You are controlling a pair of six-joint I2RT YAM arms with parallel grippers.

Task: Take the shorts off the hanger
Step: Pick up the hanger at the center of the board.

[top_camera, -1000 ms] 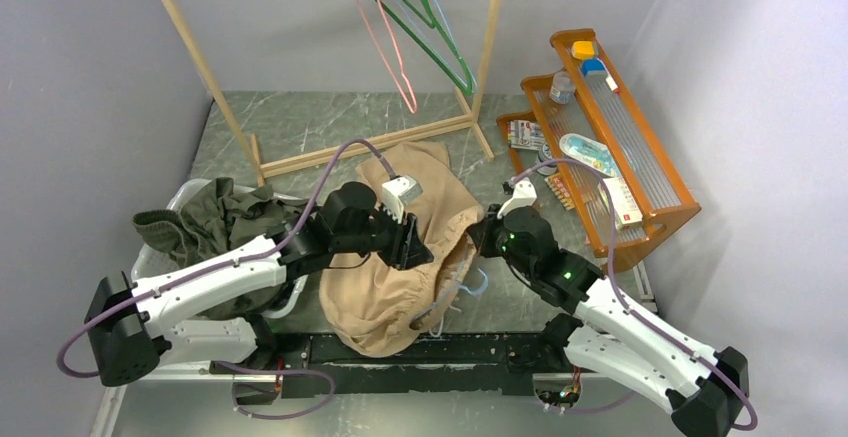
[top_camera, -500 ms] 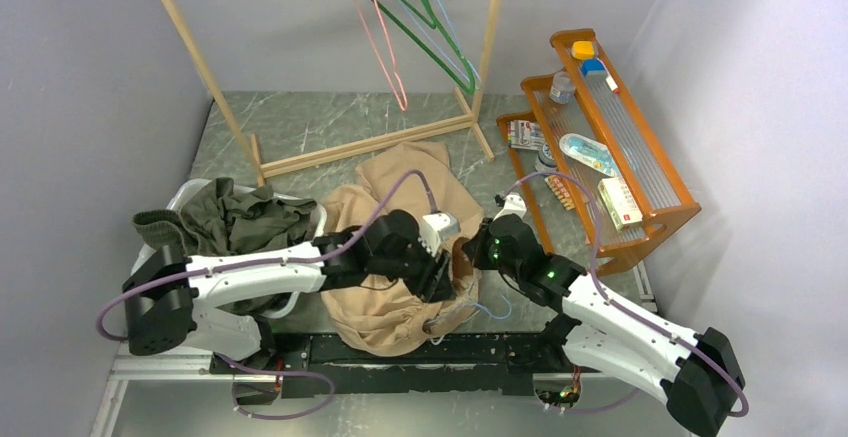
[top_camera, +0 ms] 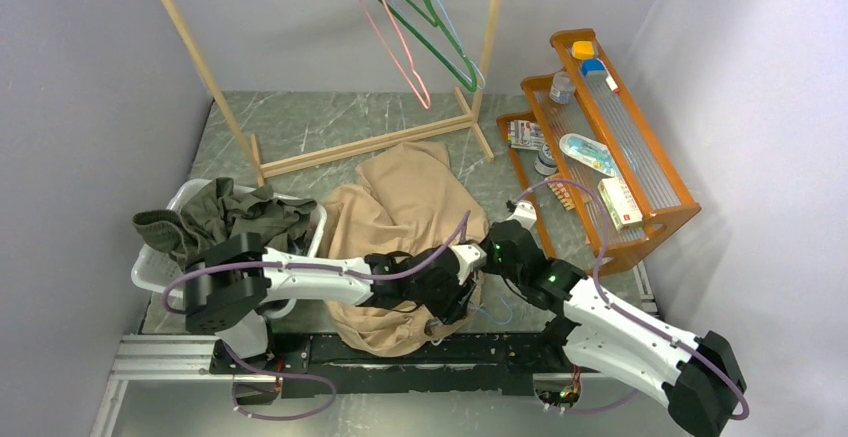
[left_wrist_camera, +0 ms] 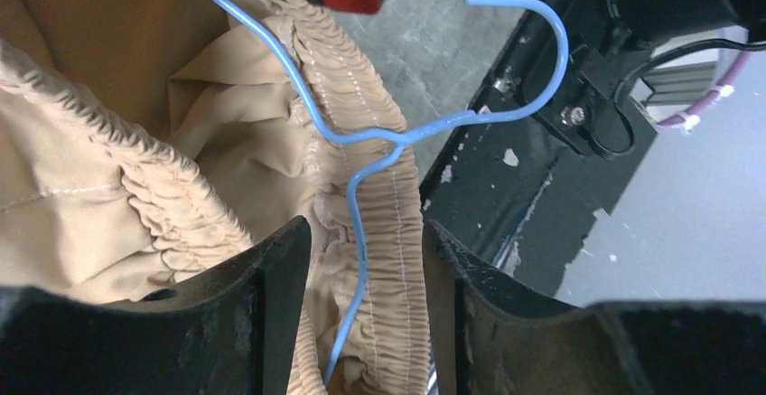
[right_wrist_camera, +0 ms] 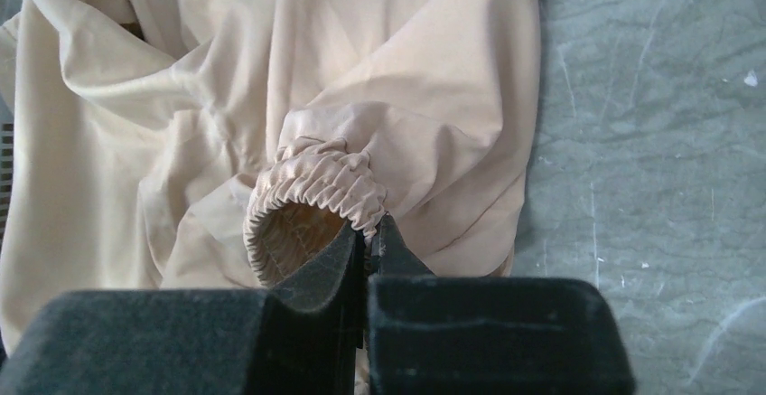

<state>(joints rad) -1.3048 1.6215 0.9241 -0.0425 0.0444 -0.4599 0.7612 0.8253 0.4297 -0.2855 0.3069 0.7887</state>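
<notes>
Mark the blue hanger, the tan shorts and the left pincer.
blue hanger point(left_wrist_camera: 399, 139): left wrist view, twist below its hook.
tan shorts point(right_wrist_camera: 316, 183): right wrist view, gathered waistband.
left pincer point(left_wrist_camera: 363, 232): left wrist view, gap between fingertips.

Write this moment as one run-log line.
left hand: open, straddling blue hanger | right hand: shut on tan shorts waistband | hanger: not yet out

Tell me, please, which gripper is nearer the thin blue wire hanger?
Left. The left gripper straddles the hanger with open jaws; the right gripper pinches the waistband of the tan fabric shorts beside it.
</notes>
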